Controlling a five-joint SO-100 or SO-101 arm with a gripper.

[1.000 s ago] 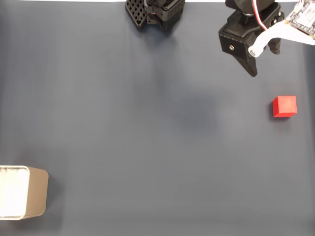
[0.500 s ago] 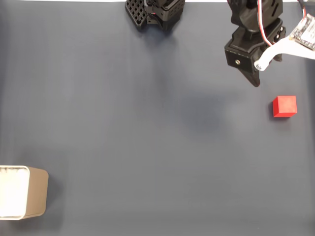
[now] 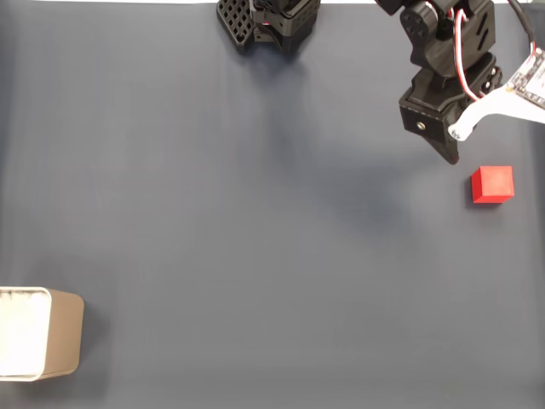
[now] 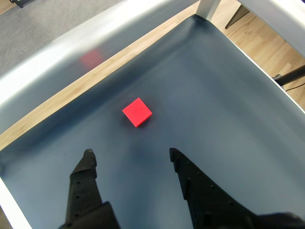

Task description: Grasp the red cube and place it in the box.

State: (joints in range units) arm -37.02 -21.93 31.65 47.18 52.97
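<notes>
The red cube [image 3: 493, 184] sits alone on the dark table [image 3: 255, 221] near the right edge in the fixed view, with the gripper [image 4: 129, 155] poised just up and left of it, jaws spread wide and holding nothing. The box [image 3: 41, 332] stands well apart at the lower left edge. In the wrist view the red cube [image 4: 137, 112] lies ahead of the parted fingers [image 4: 85, 164], not touching either.

Arm [image 3: 443, 60] was chunky black plastic with red-white wires, a white bracket, and black pointed fingers [image 4: 86, 186].

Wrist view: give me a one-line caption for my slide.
Open gripper poised above the dark mat, with the red cube lying untouched just ahead of its fingertips.
</notes>
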